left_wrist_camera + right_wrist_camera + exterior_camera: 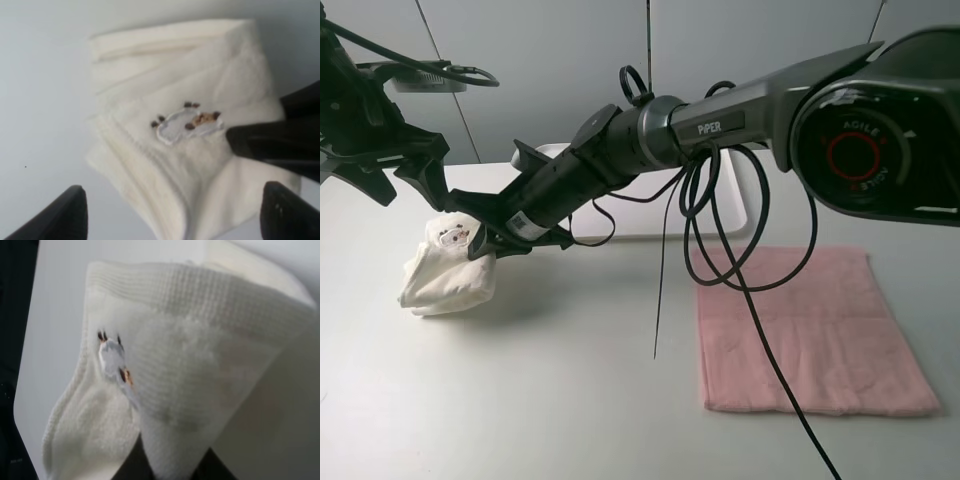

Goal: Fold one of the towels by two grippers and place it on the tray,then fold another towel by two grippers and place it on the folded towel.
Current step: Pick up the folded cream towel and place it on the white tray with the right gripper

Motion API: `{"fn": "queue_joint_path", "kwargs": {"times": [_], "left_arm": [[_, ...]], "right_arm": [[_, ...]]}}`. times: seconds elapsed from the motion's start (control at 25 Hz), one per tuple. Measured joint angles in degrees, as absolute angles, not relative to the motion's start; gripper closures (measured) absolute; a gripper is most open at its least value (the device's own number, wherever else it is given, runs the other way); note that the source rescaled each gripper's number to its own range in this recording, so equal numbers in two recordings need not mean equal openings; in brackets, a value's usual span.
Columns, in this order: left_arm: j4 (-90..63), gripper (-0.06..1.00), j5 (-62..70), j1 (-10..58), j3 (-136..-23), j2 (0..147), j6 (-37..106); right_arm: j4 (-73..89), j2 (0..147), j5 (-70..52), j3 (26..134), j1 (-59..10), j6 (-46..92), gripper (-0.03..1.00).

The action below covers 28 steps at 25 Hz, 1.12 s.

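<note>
The cream towel (445,275), folded into a thick bundle with a small embroidered patch (186,125), hangs at the far left of the table. My right gripper (488,243) has reached across the middle and is shut on the bundle's upper right edge; in the right wrist view the cloth (190,370) fills the picture and is pinched at the fingers (131,467). Above and left of the bundle my left gripper (420,170) stands open, touching nothing (175,220). The pink towel (810,325) lies flat at the right. The white tray (630,225) sits behind, partly hidden by the right arm.
Black cables (720,230) hang in loops from the right arm over the pink towel's far-left corner and the table. The right arm's big joint housing (875,130) fills the upper right. A grey wall stands behind the table.
</note>
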<state>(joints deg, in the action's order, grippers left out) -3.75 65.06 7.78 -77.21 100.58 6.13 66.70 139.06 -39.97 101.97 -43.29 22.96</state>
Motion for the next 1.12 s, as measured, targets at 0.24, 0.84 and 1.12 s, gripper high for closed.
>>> {"fn": "queue_joint_path", "kwargs": {"times": [0.24, 0.84, 1.12], "left_arm": [[-3.8, 0.04, 65.1, 7.8, -77.2, 100.6, 6.3], [-4.6, 0.04, 65.1, 7.8, -77.2, 100.6, 6.6], [-5.4, 0.04, 65.1, 7.8, -77.2, 100.6, 6.6]], "right_arm": [[64.2, 138.6, -45.0, 102.6, -37.4, 23.3, 0.89], [60.4, 138.5, -46.4, 102.7, -27.0, 23.5, 0.89], [60.4, 138.5, -44.8, 102.8, -20.7, 23.5, 0.89]]}}
